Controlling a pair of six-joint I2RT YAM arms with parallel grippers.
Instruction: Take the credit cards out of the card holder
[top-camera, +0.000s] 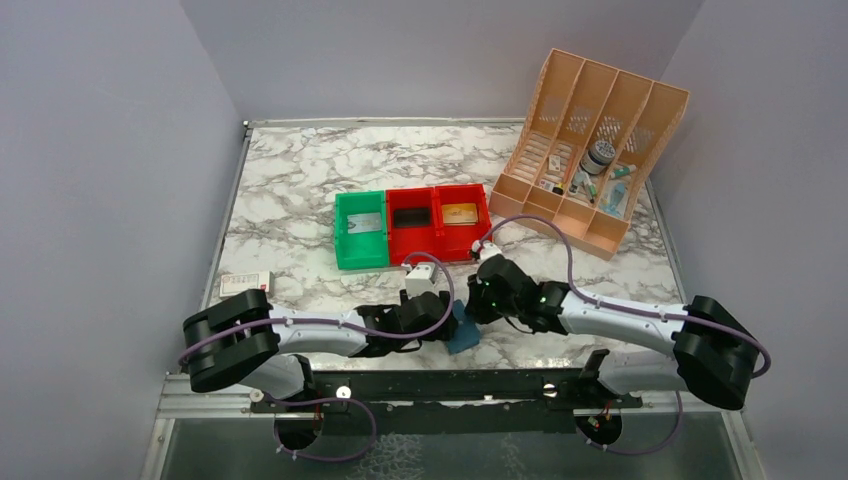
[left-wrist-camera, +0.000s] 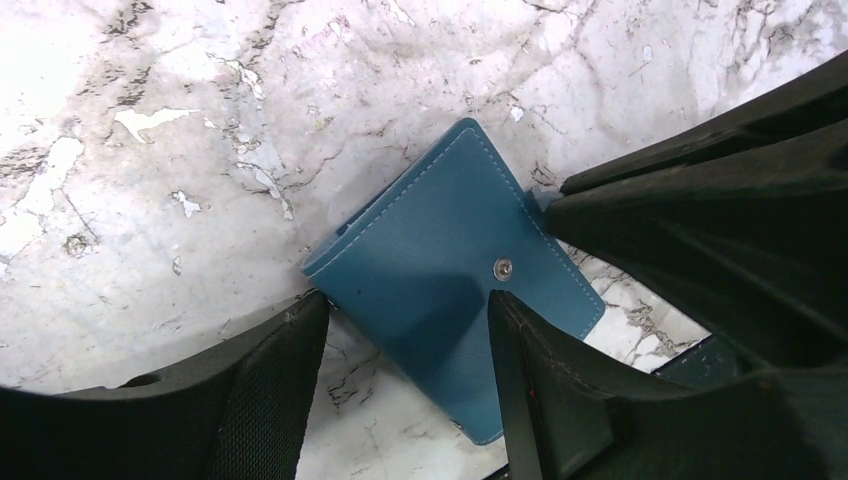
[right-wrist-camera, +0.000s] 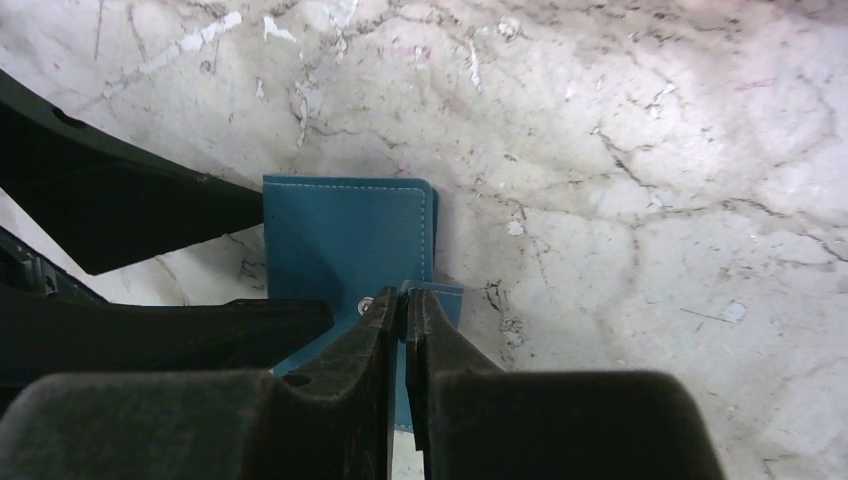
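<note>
Near the middle of the desk's (top-camera: 300, 180) near edge, the card holder (top-camera: 463, 330) lies flat and already unsnapped. The right tool (right-wrist-camera: 403, 295) is clenched on its tab. The left tool (left-wrist-camera: 405, 300) straddles it, released. Opening is under way. Next, likely: pull the tab back while the left steadies the cover. No credit cards show.

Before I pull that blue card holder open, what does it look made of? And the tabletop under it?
The card holder looks like leather or faux leather, matte teal-blue, with pale edge stitching and a small metal snap stud; real or synthetic I cannot tell. The tabletop has a white-and-grey marble pattern with some sheen; stone or printed laminate, unclear.
</note>
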